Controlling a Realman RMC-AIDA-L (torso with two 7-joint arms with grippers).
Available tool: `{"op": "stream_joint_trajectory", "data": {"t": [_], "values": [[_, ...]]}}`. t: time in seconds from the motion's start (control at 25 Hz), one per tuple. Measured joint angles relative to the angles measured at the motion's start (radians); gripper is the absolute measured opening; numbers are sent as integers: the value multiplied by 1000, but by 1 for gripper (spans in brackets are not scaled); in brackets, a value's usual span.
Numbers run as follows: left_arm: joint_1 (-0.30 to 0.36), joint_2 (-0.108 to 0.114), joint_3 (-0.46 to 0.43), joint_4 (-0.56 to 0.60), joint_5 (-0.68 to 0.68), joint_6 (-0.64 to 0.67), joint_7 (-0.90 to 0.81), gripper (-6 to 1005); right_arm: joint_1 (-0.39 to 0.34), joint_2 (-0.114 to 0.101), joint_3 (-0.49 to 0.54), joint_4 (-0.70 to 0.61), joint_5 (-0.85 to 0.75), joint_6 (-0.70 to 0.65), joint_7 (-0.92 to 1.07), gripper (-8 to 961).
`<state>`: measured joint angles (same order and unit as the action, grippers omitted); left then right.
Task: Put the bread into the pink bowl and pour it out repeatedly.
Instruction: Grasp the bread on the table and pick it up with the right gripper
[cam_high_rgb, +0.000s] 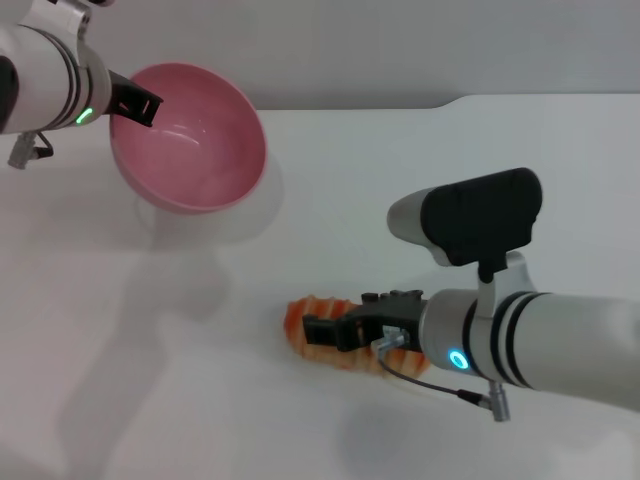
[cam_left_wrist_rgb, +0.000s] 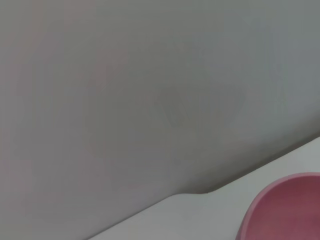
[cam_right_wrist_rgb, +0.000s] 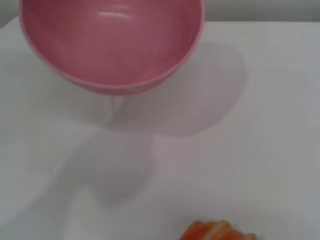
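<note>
Bread (cam_high_rgb: 325, 335) lies well apart from raised pink bowl (cam_high_rgb: 190, 140).

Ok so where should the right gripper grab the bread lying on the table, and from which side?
Probably across the middle of the bread, closing on its two long sides from above. It lies flat on the white table, an elongated ridged loaf, so the narrow width suits the fingers and the ridges should resist slipping. The right gripper is already low over it. The left gripper holds the tilted, empty pink bowl.
</note>
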<state>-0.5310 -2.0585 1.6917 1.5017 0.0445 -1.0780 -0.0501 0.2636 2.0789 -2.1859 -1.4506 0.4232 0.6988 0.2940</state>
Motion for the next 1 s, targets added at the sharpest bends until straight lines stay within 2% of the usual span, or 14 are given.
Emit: {"op": "stream_joint_trajectory", "data": {"t": [0.28, 0.56, 0.6, 0.72, 1.0], "values": [[-4, 0, 5, 2, 0, -2, 2, 48, 71, 0, -9, 118, 80, -35, 0, 799], [-3, -1, -1, 8, -5, -1, 21, 48, 82, -1, -16, 137, 94, -37, -53, 795], [-3, -1, -1, 6, -7, -1, 22, 48, 81, -1, -17, 133, 92, -36, -54, 795], [-5, -1, 1, 2, -8, 1, 24, 48, 77, -2, -18, 100, 87, -33, -62, 656], [5, -1, 2, -24, -8, 25, 25, 48, 17, -9, 38, -94, 58, 1, -133, 586]]}}
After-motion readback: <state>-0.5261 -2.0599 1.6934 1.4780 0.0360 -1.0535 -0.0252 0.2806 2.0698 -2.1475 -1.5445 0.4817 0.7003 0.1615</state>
